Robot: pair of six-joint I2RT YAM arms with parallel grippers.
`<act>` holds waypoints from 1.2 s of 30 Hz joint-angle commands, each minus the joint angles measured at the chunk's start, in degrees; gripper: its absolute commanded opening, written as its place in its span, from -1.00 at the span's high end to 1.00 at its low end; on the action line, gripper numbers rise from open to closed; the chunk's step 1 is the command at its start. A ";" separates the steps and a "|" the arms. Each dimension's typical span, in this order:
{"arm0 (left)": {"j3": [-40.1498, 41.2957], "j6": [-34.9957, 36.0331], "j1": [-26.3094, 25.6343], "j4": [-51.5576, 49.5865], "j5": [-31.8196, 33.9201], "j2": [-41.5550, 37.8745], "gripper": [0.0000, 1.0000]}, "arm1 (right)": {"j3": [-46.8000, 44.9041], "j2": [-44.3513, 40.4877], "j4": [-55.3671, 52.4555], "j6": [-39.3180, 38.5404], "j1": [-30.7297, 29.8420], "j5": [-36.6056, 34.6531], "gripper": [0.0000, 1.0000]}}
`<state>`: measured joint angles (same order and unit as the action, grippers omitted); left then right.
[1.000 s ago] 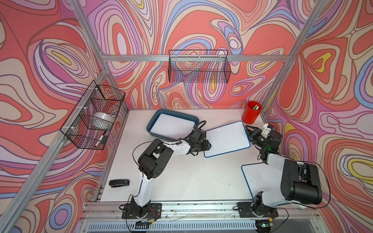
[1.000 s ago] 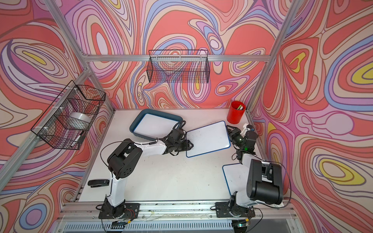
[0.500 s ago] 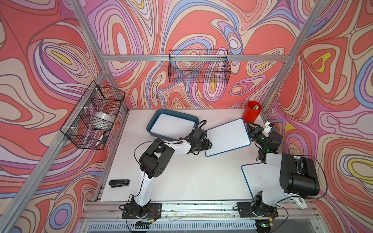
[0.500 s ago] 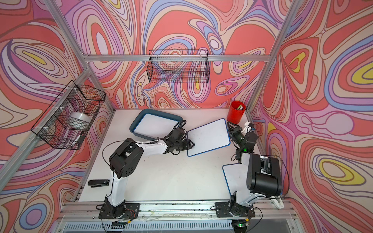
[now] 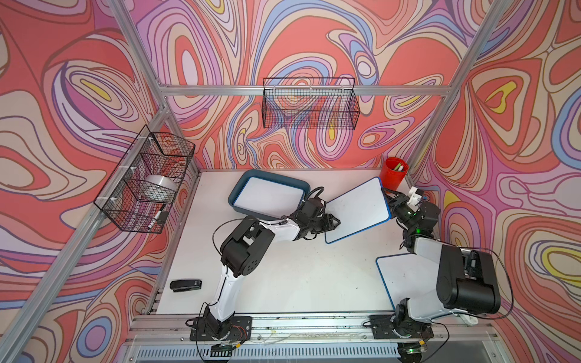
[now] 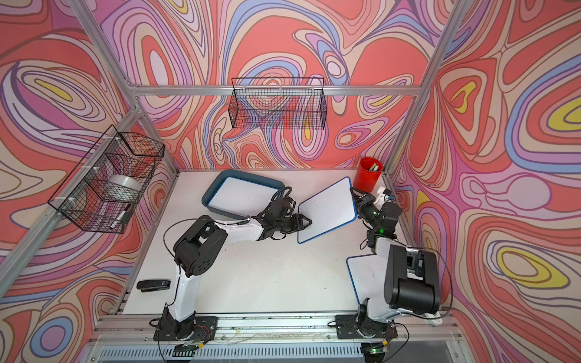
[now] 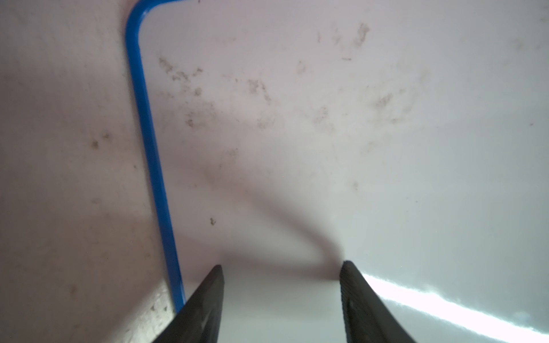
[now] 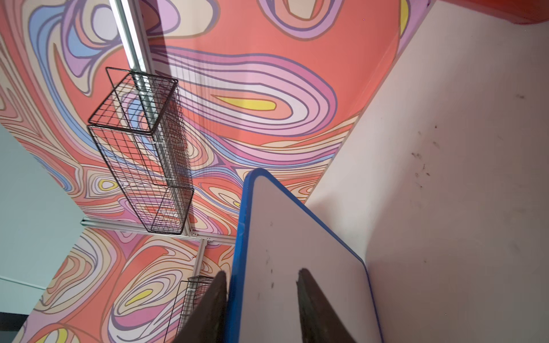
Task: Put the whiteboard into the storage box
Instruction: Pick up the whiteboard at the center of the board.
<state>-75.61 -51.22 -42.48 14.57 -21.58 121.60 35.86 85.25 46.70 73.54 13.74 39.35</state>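
A blue-rimmed whiteboard (image 5: 358,209) (image 6: 328,210) hangs tilted over the middle of the table, its right end raised. My right gripper (image 5: 387,201) (image 8: 261,271) is part open around that right edge, one finger behind the blue rim and one on the white face (image 8: 285,231). My left gripper (image 5: 335,222) (image 7: 282,264) is open, its fingertips just over the board's face (image 7: 297,118) near the left front corner, holding nothing. The teal storage box (image 5: 234,198) (image 6: 207,199) stands just left of the board, with a white board lying inside.
Another whiteboard (image 5: 405,276) lies flat at the front right, partly under my right arm. A red cup (image 5: 393,174) stands in the back right corner. A black stapler (image 5: 185,285) lies front left. Wire baskets hang on the back wall (image 5: 309,103) and left wall (image 5: 147,182).
My right gripper has lifted the board's right end and carried it a little toward the back. The left arm has moved a little to the right and up.
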 commanded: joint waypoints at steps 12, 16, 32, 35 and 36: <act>2.83 2.79 -1.91 -4.39 -4.74 2.33 -0.16 | 20.35 -2.20 -57.42 -34.35 -3.29 11.10 0.24; 3.17 2.88 -1.58 -4.28 -4.57 2.24 -0.16 | 24.46 -2.20 -65.89 -39.78 -3.34 10.10 0.44; 4.69 8.06 2.58 -9.39 -1.65 -4.49 -0.16 | 28.29 -4.14 -75.58 -45.51 -3.36 8.00 1.00; 4.51 9.69 2.97 -11.45 0.11 -6.58 -0.16 | 28.70 -4.57 -75.53 -45.29 -3.36 8.02 1.00; 4.64 10.20 3.14 -12.11 0.60 -7.29 -0.16 | 28.83 -4.73 -75.45 -45.28 -3.37 7.99 1.00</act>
<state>-71.68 -43.86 -39.59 6.92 -23.27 117.19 62.89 82.56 -27.81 26.63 11.38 42.06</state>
